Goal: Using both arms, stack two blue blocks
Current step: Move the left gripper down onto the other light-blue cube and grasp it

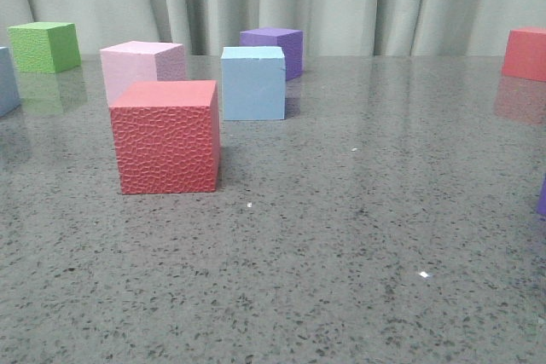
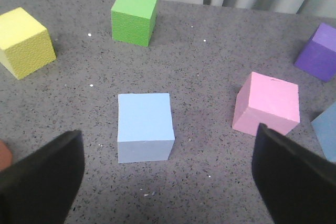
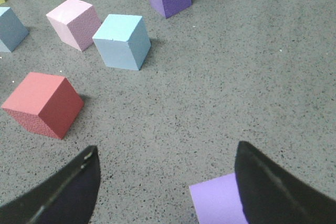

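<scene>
Blue blocks sit apart on the table (image 1: 358, 236): one (image 1: 253, 83) just beside the pink cube (image 1: 141, 67), behind the red cube (image 1: 166, 137); the other (image 2: 145, 127) lies beyond the left tool's (image 2: 168, 174) wide-spread fingers, untouched. The right tool (image 3: 165, 187) is also spread wide, gripping nothing.

Only the fingers of each arm show. The left gripper (image 2: 168, 177) has two broad, matte black fingers (image 2: 42, 177) with flat faces and angled, blunt tips. The right gripper (image 3: 165, 184) has dark, glossier fingers (image 3: 273, 187), curved and tapering to points, one with a thin pale seam along its edge.
</scene>
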Controlling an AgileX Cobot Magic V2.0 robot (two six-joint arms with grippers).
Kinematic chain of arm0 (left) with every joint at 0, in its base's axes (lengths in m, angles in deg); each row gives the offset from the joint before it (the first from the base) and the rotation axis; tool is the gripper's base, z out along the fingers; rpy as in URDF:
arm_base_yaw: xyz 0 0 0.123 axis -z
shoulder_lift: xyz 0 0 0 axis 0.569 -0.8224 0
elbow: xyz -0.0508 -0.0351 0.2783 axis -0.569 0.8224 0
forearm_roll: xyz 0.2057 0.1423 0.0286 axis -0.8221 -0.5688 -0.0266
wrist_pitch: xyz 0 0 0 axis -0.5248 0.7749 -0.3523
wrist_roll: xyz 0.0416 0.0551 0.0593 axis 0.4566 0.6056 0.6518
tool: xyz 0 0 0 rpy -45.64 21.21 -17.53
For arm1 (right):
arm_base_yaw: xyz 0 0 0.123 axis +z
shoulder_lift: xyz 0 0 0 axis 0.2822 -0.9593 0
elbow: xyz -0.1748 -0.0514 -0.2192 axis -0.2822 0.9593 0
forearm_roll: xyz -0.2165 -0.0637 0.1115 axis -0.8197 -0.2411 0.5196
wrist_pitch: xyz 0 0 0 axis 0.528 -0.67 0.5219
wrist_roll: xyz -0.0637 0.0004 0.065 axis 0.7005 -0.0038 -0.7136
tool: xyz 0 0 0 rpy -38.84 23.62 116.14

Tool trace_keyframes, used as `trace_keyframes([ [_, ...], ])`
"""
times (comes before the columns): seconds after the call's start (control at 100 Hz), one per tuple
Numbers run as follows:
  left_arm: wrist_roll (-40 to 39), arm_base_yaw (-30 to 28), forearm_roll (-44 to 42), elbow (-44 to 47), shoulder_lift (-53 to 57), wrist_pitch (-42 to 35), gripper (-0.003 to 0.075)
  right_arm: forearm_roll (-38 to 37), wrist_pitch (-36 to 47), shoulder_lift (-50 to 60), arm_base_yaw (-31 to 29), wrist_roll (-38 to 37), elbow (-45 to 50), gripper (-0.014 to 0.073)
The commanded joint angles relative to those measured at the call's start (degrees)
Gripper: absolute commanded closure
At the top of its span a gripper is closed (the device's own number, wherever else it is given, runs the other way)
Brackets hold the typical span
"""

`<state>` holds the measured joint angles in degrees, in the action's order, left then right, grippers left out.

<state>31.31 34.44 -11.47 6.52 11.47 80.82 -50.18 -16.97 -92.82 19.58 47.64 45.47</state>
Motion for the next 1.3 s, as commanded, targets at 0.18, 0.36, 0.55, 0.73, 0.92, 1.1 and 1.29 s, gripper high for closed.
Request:
trace_keyframes([
  [0.18,-1.13,-0.10,0.80,-17.27,-17.20,8.71,0.0101,-1.43,4.88,0.05,-0.03,-0.06,-1.45,0.0054],
  [0.36,-2.91,-0.10,-0.89,-25.46,-26.82,14.66,0.0101,-1.38,4.88,0.05,-0.03,-0.06,-1.45,0.0054],
  [0.55,-6.13,-0.10,-6.03,-30.78,-32.25,17.90,0.0101,-1.38,4.88,0.05,-0.03,-0.06,-1.45,0.0054],
  [0.73,-6.13,-0.10,-5.35,-32.24,-35.27,21.05,0.0101,-1.38,4.88,0.05,-0.03,-0.06,-1.45,0.0054],
  [0.92,-6.13,-0.10,-5.19,-32.24,-37.95,22.60,0.0101,-1.38,4.88,0.05,-0.03,-0.06,-1.45,0.0054],
  [1.1,-6.13,-0.10,-5.15,-32.24,-39.89,22.60,0.0101,-1.43,4.88,0.05,-0.03,-0.06,-1.45,0.0054],
  [1.29,-6.13,-0.10,-5.04,-32.24,-40.62,23.63,0.0101,-1.43,4.93,0.05,-0.03,-0.06,-1.45,0.0054],
])
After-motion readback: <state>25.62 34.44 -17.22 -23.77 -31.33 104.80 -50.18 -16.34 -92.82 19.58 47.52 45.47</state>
